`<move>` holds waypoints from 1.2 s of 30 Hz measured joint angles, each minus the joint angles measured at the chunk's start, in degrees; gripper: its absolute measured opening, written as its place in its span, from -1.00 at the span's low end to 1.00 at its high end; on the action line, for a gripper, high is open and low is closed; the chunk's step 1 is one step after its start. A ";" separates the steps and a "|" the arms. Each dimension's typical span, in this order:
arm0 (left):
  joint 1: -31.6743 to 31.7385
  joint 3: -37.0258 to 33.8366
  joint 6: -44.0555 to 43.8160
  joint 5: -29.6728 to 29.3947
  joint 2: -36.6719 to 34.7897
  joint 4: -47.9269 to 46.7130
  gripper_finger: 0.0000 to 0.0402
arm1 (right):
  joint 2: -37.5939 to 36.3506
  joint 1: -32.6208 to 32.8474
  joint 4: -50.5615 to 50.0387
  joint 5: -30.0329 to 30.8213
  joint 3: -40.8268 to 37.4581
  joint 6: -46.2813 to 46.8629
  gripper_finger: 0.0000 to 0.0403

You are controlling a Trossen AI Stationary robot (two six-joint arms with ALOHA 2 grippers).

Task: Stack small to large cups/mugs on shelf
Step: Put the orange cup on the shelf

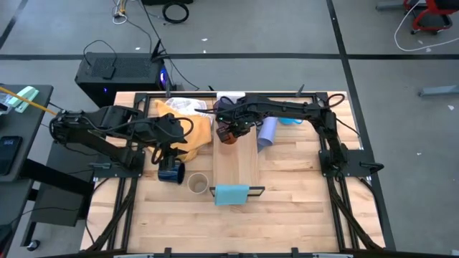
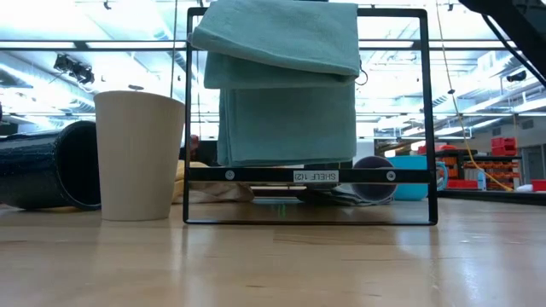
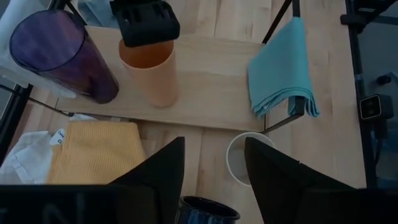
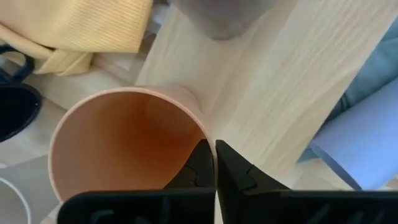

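Observation:
A long pale wood shelf plank lies on the table, with a light-blue cloth at its near end and a white piece at its far end. My right gripper is shut on an orange cup that stands upright on the plank. A purple tumbler lies on its side at the plank's right edge. My left gripper is open above a navy mug that lies on its side left of the plank. A beige cup stands upright beside it. A bright blue mug sits at the far right. My right gripper pinches the orange cup's rim wall with one finger inside the cup and one outside. The fingers come from above, pointing down. The cup is upright with its base at the plank; I cannot tell whether it rests there.
A yellow cloth lies bunched left of the plank's far part, over white cloth. The plank's black metal frame stands at the near end with the cloth draped over it. Bare plank lies between the orange cup and the light-blue cloth.

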 joint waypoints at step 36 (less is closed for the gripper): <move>0.00 -0.01 0.88 0.01 0.02 -0.62 -0.12 | 0.02 -0.58 1.72 1.78 0.04 -1.21 -1.00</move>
